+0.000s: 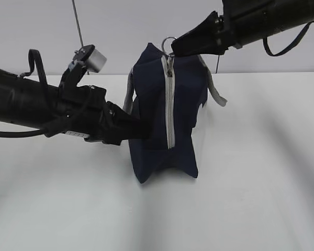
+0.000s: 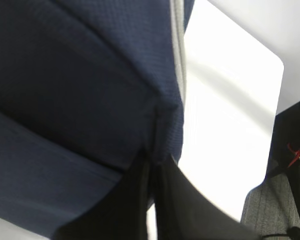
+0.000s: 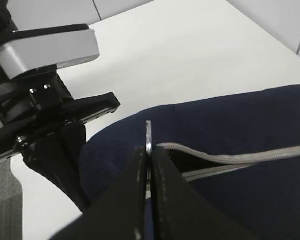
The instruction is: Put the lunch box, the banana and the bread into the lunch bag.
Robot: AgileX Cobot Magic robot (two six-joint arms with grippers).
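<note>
The navy-blue lunch bag (image 1: pixel 165 115) stands on end at the table's middle, its grey zipper (image 1: pixel 170 104) running down the near face. My left gripper (image 1: pixel 141 129) is shut on a fold of the bag's fabric (image 2: pixel 151 145) at its lower left side. My right gripper (image 1: pixel 174 48) is shut on the metal ring pull (image 3: pixel 148 134) at the bag's top, where the zipper (image 3: pixel 225 162) has parted a little. The lunch box, the banana and the bread are out of view.
The bag's grey strap handle (image 1: pixel 215 91) hangs off its right side. The white table (image 1: pixel 261 178) spreads all round the bag. The table's far edge and a dark floor area show in the left wrist view (image 2: pixel 285 165).
</note>
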